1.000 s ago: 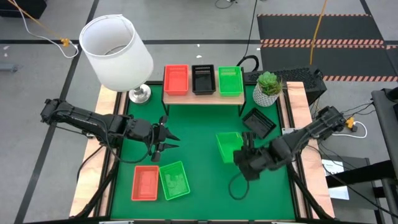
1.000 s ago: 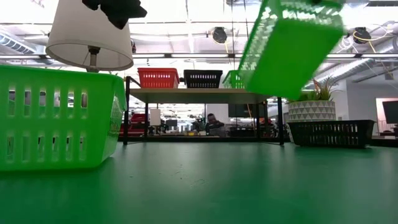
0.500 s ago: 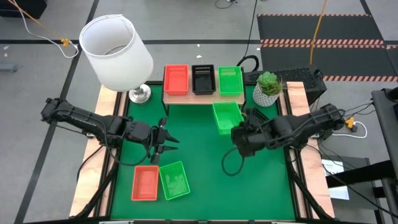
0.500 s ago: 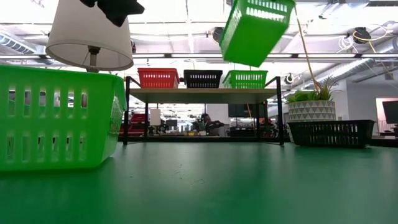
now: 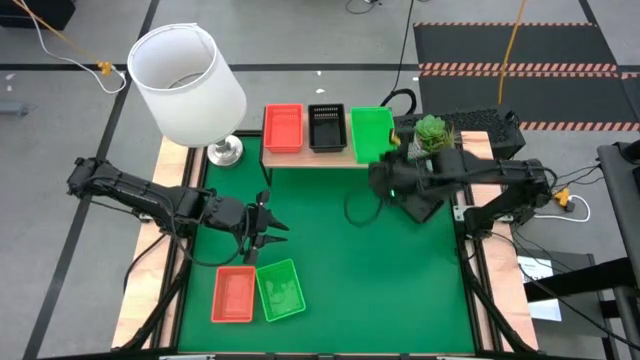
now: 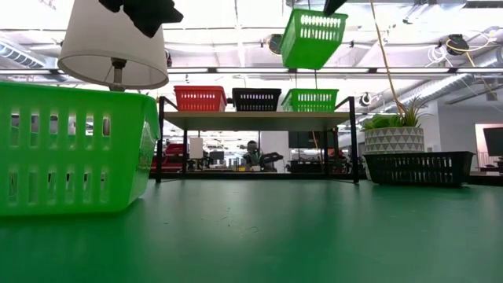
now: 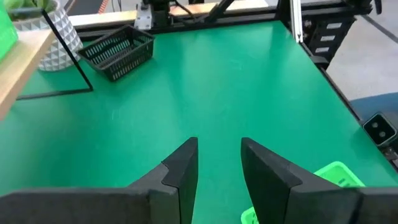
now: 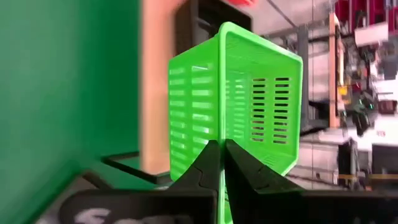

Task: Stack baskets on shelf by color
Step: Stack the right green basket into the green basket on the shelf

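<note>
The right gripper (image 8: 219, 163), pinching the rim of a green slotted plastic basket (image 5: 372, 133), holds it high above the green basket (image 6: 311, 100) at the wooden shelf's (image 5: 325, 157) far right end; best level it, centre, then lower gently; left gripper (image 7: 217, 163) part-spread, waiting; no writing readable.

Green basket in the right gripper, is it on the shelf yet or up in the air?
In the air: the green basket hangs tilted above the shelf.

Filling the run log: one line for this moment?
right gripper: shut on green basket, above shelf | left gripper: open, idle over table
</note>
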Robot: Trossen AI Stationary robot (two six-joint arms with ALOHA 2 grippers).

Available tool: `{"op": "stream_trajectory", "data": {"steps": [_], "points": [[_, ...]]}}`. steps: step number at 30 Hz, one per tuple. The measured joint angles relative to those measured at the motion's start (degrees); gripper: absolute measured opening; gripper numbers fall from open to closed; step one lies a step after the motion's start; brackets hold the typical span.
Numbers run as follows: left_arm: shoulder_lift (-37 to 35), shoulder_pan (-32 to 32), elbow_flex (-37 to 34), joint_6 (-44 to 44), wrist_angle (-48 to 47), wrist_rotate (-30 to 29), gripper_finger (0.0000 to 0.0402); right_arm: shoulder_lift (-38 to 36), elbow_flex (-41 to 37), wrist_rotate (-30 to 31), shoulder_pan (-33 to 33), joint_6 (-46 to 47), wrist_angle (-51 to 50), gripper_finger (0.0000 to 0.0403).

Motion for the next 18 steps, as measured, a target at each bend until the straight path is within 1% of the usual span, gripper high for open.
{"op": "stream_trajectory", "data": {"steps": [8, 10, 14, 18], "points": [[3.85, -0.24, 0.0, -0.27, 1.56, -0.11, 0.0124, -0.04, -0.04, -0.47, -9.28, -8.87, 8.09, 0.0001], [4.84, -0.24, 0.0, -0.11, 1.8, -0.11, 0.0124, -0.04, -0.35, -1.86, -11.02, -10.4, 9.38, 0.0001], [6.23, -0.21, 0.0, 0.43, 1.91, -0.09, 0.0124, 0.0, -2.89, -4.98, -13.95, -13.21, 12.86, 0.0001], [6.24, -0.21, 0.0, 0.53, 1.73, -0.09, 0.0124, -0.02, -6.32, -5.04, -15.76, -16.39, 16.52, 0.0001]]}}
